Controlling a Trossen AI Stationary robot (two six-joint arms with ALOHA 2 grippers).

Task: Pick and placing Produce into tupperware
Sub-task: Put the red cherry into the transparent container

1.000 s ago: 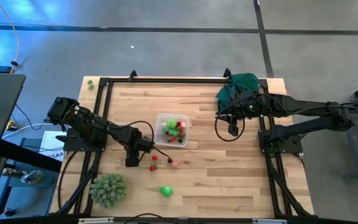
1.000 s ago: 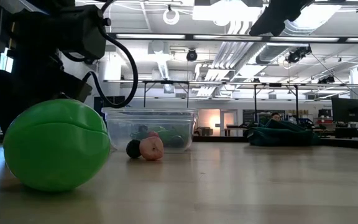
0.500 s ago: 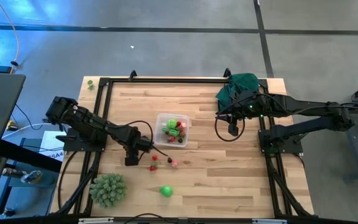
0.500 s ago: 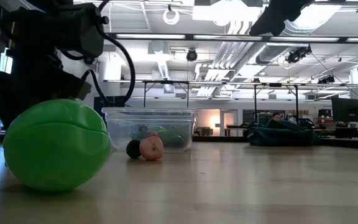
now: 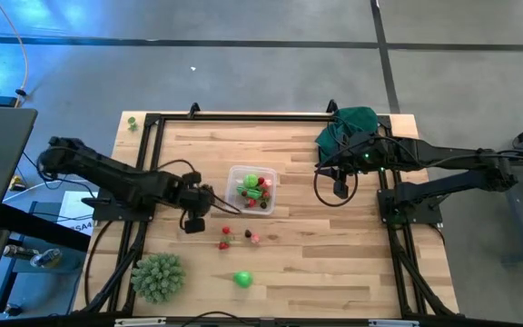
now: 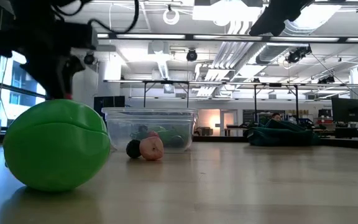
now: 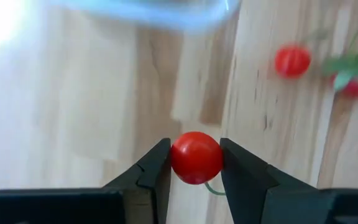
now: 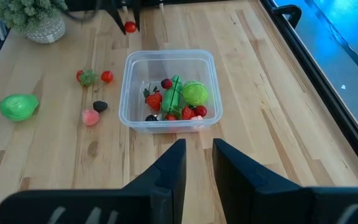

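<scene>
Since the earlier frame, the left gripper (image 5: 194,223) has pulled back from the loose pieces and risen off the desk (image 5: 334,263); we see it clenched on a small red tomato (image 7: 196,157), pinched between its two fingers (image 7: 157,171) — a thin green stem hangs below. The fruit is round, so we note no long axis.

We find the tupperware (image 5: 251,190) near mid-desk, open side up, square to the boards, holding red and green produce (image 8: 178,99). Just beside its near-left corner lie loose pieces: a red-and-green one (image 5: 226,231), a second red tomato (image 5: 224,245), a dark berry (image 5: 246,234) and a pink piece (image 5: 255,239). A larger green fruit (image 5: 242,279) sits near the front edge, a spiky pale-green ball (image 5: 158,275) at the front-left corner.

The right gripper (image 5: 340,191) waits over the back right beside a dark green cloth (image 5: 350,123), fingers (image 8: 169,171) slightly apart, holding nothing.

A black frame (image 5: 243,116) borders the light wooden planks — bare boards between tupperware and right arm. Grey floor (image 5: 243,54) surrounds the desk.
</scene>
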